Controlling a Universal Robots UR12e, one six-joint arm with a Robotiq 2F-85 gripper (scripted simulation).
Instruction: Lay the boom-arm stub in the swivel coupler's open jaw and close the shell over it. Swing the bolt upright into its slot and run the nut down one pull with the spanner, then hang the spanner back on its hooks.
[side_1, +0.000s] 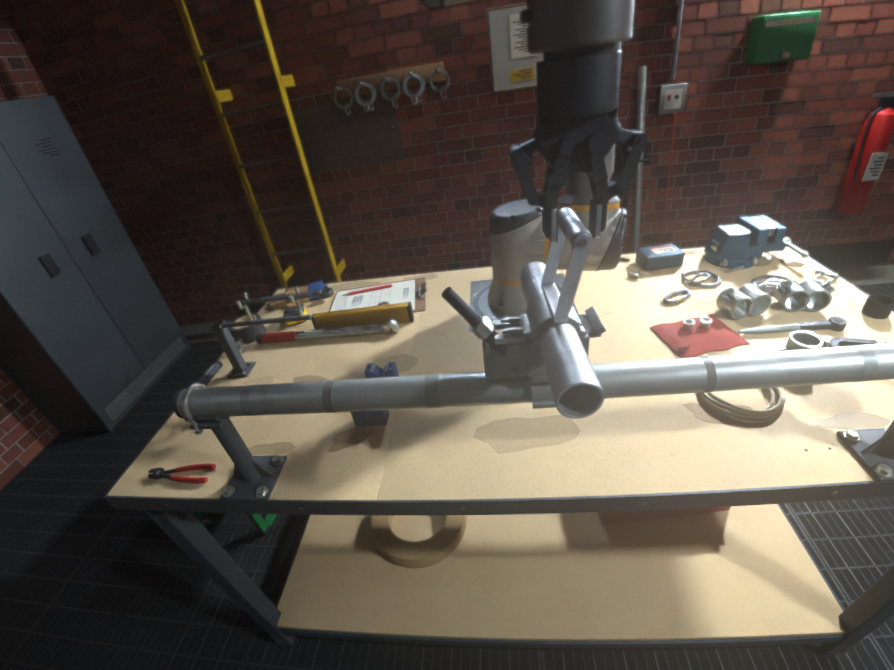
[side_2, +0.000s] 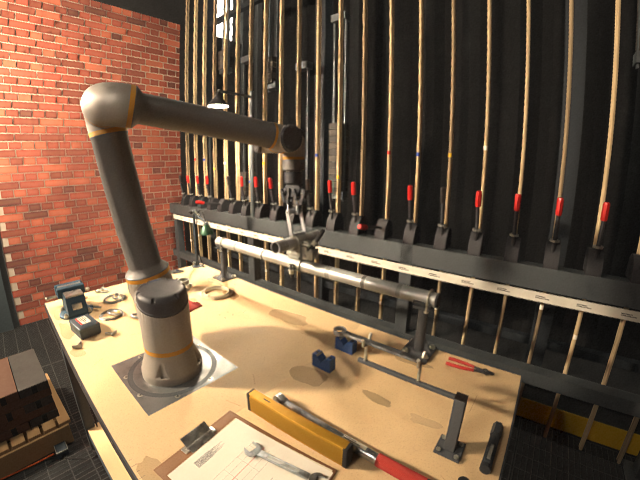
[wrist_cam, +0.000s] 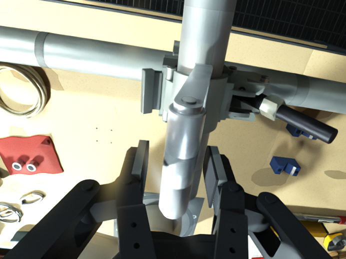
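My gripper (side_1: 570, 216) (wrist_cam: 174, 170) (side_2: 293, 206) hangs above the swivel coupler (side_1: 530, 336) (wrist_cam: 195, 92), straddling the grip bar (wrist_cam: 181, 162) at the top of the coupler's raised shell handle (side_1: 570, 267). The boom-arm stub (side_1: 559, 339) (wrist_cam: 205, 36) lies across the coupler, crossing the long horizontal pipe (side_1: 433, 390) (side_2: 331, 271). The bolt with its nut (wrist_cam: 269, 106) and black handle (side_1: 462, 307) (wrist_cam: 305, 127) leans out to the side of the coupler. A spanner (side_2: 382, 349) rests on the hook stand at the bench's left end. The gripper is open and holds nothing.
The long pipe spans the bench's front edge on two posts (side_1: 242, 451). My arm's base (side_2: 165, 336) stands behind the coupler. Blue V-blocks (wrist_cam: 284, 165), a cable coil (side_1: 739, 404), a red cloth (side_1: 696, 333), clamps and a vice (side_1: 743, 238) lie around the bench.
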